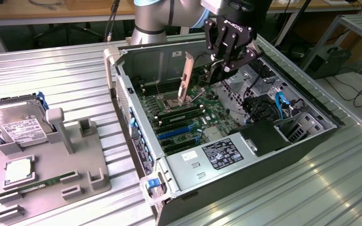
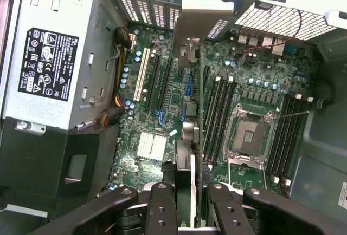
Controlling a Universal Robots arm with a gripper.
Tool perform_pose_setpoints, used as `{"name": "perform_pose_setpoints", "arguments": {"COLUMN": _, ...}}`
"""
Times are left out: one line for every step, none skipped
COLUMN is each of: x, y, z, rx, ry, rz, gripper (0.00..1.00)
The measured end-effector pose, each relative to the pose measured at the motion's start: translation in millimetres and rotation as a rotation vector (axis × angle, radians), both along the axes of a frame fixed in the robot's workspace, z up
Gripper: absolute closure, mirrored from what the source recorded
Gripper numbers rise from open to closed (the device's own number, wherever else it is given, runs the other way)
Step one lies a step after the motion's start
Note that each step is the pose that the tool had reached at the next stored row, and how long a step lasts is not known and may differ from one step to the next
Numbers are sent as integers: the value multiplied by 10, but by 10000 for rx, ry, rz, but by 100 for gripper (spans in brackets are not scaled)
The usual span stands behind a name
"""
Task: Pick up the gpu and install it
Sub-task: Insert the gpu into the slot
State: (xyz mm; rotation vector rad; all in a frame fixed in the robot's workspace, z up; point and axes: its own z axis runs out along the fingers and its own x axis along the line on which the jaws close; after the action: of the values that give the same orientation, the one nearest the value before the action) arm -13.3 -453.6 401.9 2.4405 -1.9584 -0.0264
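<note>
The gpu (image 1: pixel 185 82) hangs edge-on over the open computer case (image 1: pixel 307 136), above the motherboard (image 1: pixel 193 122), with its pale metal bracket strip on the exterior view's left end. My gripper (image 1: pixel 224 66) is shut on the card's other end from above. In the wrist view the gpu (image 2: pixel 191 116) runs as a thin dark edge from between my fingertips (image 2: pixel 162 208) out to its bracket, over the board between the expansion slots (image 2: pixel 154 80) and the memory slots (image 2: pixel 217 116). The card sits above the slots, not seated in any.
Inside the case lie the power supply (image 1: pixel 222 155), an open CPU socket (image 2: pixel 249 135) and blue cables (image 1: pixel 280 104). On the exterior view's left a grey fixture (image 1: pixel 49 181) holds a hard drive (image 1: pixel 17 125), a chip (image 1: pixel 19 170) and a green memory stick (image 1: pixel 39 186).
</note>
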Motion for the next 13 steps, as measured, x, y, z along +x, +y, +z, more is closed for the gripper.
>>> {"name": "perform_pose_setpoints", "arguments": {"x": 0, "y": 0, "z": -3, "rx": 0, "ry": 0, "rz": 0, "gripper": 73}}
{"name": "perform_pose_setpoints", "arguments": {"x": 0, "y": 0, "z": -7, "rx": 0, "ry": 0, "rz": 0, "gripper": 73}}
{"name": "perform_pose_setpoints", "arguments": {"x": 0, "y": 0, "z": -10, "rx": 0, "ry": 0, "rz": 0, "gripper": 73}}
{"name": "perform_pose_setpoints", "arguments": {"x": 0, "y": 0, "z": -13, "rx": 0, "ry": 0, "rz": 0, "gripper": 73}}
{"name": "perform_pose_setpoints", "arguments": {"x": 0, "y": 0, "z": -16, "rx": 0, "ry": 0, "rz": 0, "gripper": 73}}
{"name": "perform_pose_setpoints", "arguments": {"x": 0, "y": 0, "z": -20, "rx": 0, "ry": 0, "rz": 0, "gripper": 73}}
{"name": "perform_pose_setpoints", "arguments": {"x": 0, "y": 0, "z": -23, "rx": 0, "ry": 0, "rz": 0, "gripper": 73}}
{"name": "perform_pose_setpoints", "arguments": {"x": 0, "y": 0, "z": -26, "rx": 0, "ry": 0, "rz": 0, "gripper": 73}}
{"name": "perform_pose_setpoints", "arguments": {"x": 0, "y": 0, "z": -30, "rx": 0, "ry": 0, "rz": -1, "gripper": 73}}
{"name": "perform_pose_setpoints", "arguments": {"x": 0, "y": 0, "z": -33, "rx": 0, "ry": 0, "rz": 0, "gripper": 73}}
{"name": "perform_pose_setpoints", "arguments": {"x": 0, "y": 0, "z": -39, "rx": 0, "ry": 0, "rz": 0, "gripper": 73}}
{"name": "perform_pose_setpoints", "arguments": {"x": 0, "y": 0, "z": -43, "rx": 0, "ry": 0, "rz": 0, "gripper": 73}}
{"name": "perform_pose_setpoints", "arguments": {"x": 0, "y": 0, "z": -48, "rx": 0, "ry": 0, "rz": 0, "gripper": 73}}
